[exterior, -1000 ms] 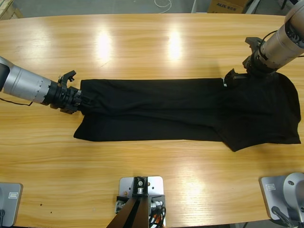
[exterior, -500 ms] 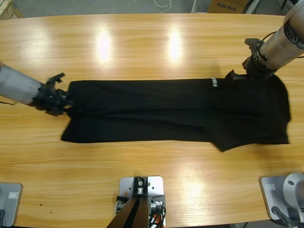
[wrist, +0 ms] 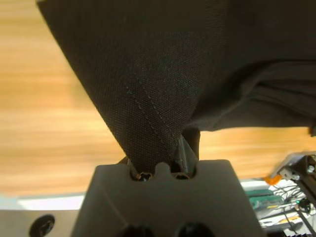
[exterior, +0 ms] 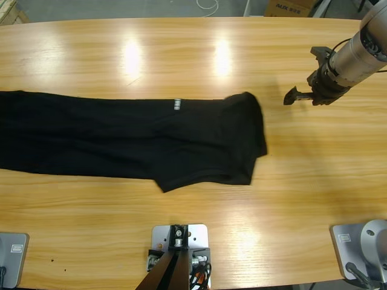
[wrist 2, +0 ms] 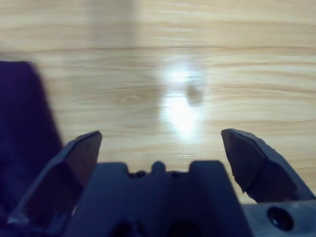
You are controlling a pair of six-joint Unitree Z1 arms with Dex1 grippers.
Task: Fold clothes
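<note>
The clothes, one pair of black trousers [exterior: 121, 136], lie stretched across the left half of the table and run off the high view's left edge. A small white label [exterior: 177, 104] shows on the trousers' upper edge. In the left wrist view my left gripper [wrist: 160, 168] is shut on a stitched edge of the trousers [wrist: 163, 74]; that arm is out of the high view. My right gripper [exterior: 299, 95] stands open over bare wood to the right of the trousers, with nothing between its jaws. Its wrist view shows the right gripper [wrist 2: 160, 140] and dark trouser fabric [wrist 2: 19, 123] at the left edge.
The wooden table [exterior: 314, 169] shows bare wood right of the trousers. Beyond the far edge a cardboard box [exterior: 289, 7] and a white cable [exterior: 208, 5] lie.
The trousers have slid far to the left, out from the right gripper, which stays in place. The left arm has pulled back out of the high view with the trousers' end.
</note>
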